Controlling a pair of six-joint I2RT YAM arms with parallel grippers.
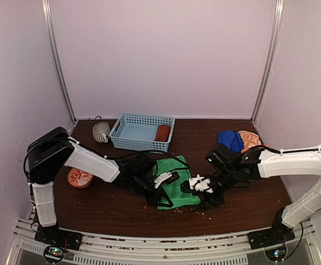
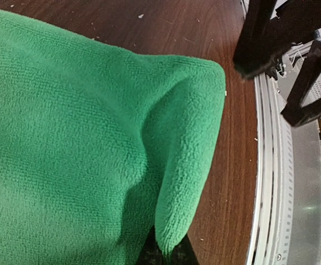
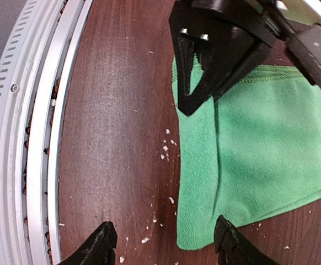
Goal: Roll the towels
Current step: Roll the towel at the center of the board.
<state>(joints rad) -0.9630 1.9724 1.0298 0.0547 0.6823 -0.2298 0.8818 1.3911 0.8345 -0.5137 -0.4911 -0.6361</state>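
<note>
Green fleecy towel lies spread on the dark wooden tabletop, between the two sets of jaws. Left jaws are clenched on a puckered fold at its edge; right jaws stand released, straddling a nearby corner without gripping. To roll cleanly, I judge the right jaws should pinch that edge level with the left, then both turn it over together, keeping it tight.

My dark wooden table carried a green towel near the front, a blue towel touching an orange patterned towel back right, a basket, mug, bowl and crumbs.
</note>
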